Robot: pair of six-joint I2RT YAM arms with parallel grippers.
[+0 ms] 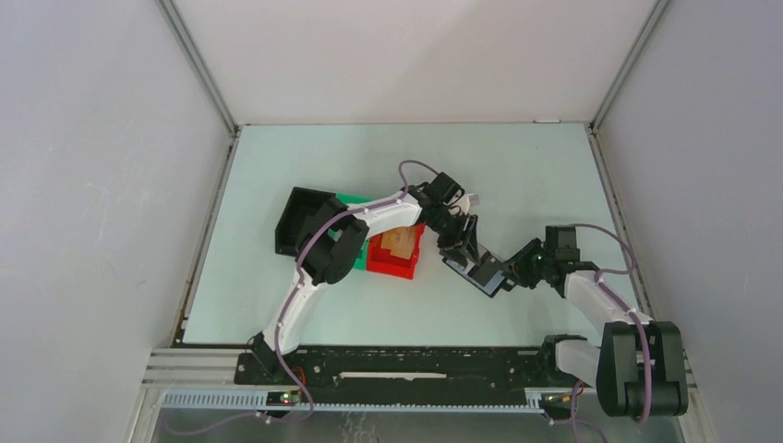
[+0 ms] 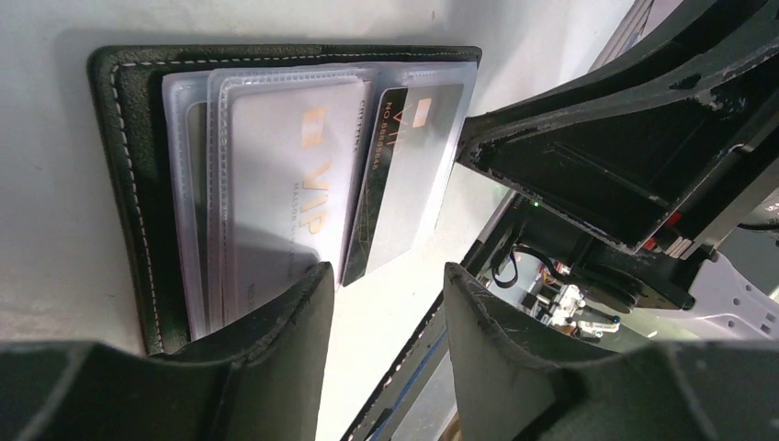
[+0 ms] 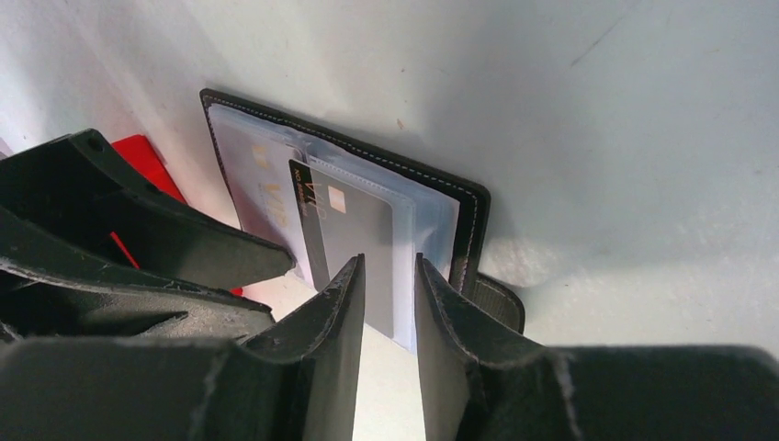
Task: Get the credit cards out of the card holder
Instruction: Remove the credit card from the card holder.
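The card holder (image 1: 482, 274) lies open on the table between both grippers. In the left wrist view the black wallet (image 2: 129, 184) shows clear sleeves with a pale VIP credit card (image 2: 285, 184) inside, and a second, darker grey card (image 2: 404, 165) slid partly out. My left gripper (image 2: 386, 299) is open and empty, its left finger over the wallet's near edge. In the right wrist view the wallet (image 3: 473, 216) lies just beyond my right gripper (image 3: 386, 271). Its jaws stand a narrow gap apart over the protruding grey card (image 3: 363, 239) and grip nothing.
A red bin (image 1: 392, 257) holding a tan item, a green piece (image 1: 354, 198) and a black box-shaped bin (image 1: 300, 221) stand left of the wallet, under the left arm. Grey walls enclose the table on three sides.
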